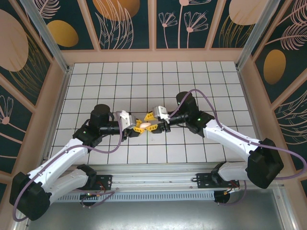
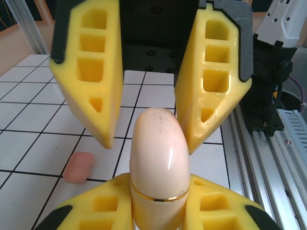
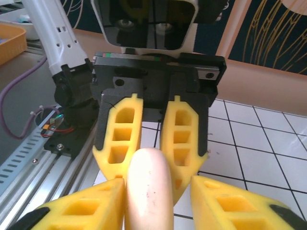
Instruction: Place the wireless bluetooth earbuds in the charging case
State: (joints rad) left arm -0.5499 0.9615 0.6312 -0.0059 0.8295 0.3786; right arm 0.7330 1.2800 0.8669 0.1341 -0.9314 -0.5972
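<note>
The charging case [image 2: 158, 158] is a cream egg-shaped shell with a gold band, closed, and it is held above the tiles at mid-table [image 1: 147, 125]. My left gripper [image 2: 158, 187] is shut on its lower half, one yellow finger on each side. My right gripper [image 3: 157, 184] faces it from the other side with its jaws apart around the case's upper end. Its left finger [image 3: 96, 201] lies against the shell, and a gap shows beside the right finger. One small pink earbud [image 2: 79, 166] lies on a tile to the left of the case.
The white tiled floor [image 1: 192, 86] spreads behind and beside the two arms. An aluminium rail [image 2: 268, 158] runs along the near edge, just right of the case in the left wrist view. Patterned walls [image 1: 153, 24] close in the workspace.
</note>
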